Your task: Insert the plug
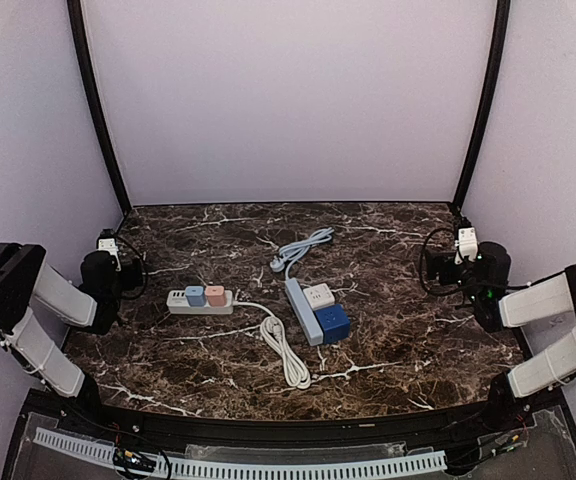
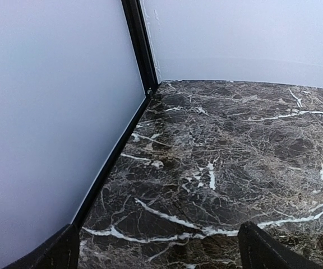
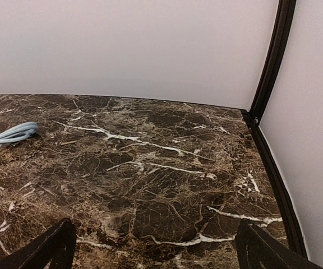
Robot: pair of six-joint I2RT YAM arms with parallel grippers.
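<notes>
Plug [image 1: 276, 265] of the blue cord [image 1: 306, 245] lies mid-table in the top view, just behind the blue strip [image 1: 303, 312], well apart from the left gripper [image 1: 108, 243] by the left wall and the right gripper [image 1: 465, 238] at the right edge. Left wrist: fingers [image 2: 58, 252] spread wide over bare marble [image 2: 206, 168], holding nothing. Right wrist: fingers spread wide too, empty; the cord [image 3: 10, 134] lies far left, well ahead of them.

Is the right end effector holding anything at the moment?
No, the right end effector stands open over the bare marble tabletop, with nothing between its fingers.
</notes>
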